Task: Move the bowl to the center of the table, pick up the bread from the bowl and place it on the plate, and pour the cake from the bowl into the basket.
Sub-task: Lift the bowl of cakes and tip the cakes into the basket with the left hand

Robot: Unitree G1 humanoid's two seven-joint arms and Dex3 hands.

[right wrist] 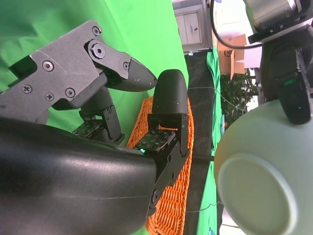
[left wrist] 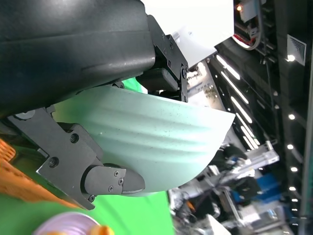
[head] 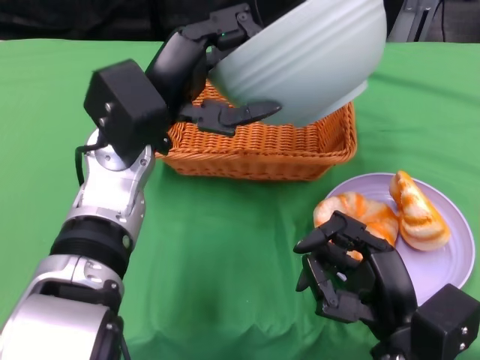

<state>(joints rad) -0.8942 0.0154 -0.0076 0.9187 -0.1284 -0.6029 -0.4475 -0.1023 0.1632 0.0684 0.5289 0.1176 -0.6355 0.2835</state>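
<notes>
Above the basket (head: 259, 146), the left hand (head: 210, 71) grips the bowl (head: 304, 56) tipped mouth-down; right hand (head: 352, 274) empty, fingers closed.

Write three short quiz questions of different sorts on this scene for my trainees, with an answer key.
1. True or false: the bowl stands upright on the table.
2. Multiple choice: what lies on the plate? A) nothing B) bread C) a spoon
3. Short answer: which hand holds the bowl, and over what is it tipped?

Key
1. False. The bowl is lifted and tilted on its side.
2. B. Bread pieces lie on the plate, next to the right hand, which is shut and holds nothing.
3. The left hand grips the bowl by its rim, over the basket. No view shows the bowl's inside, so whether the cake is still in it cannot be told.
</notes>
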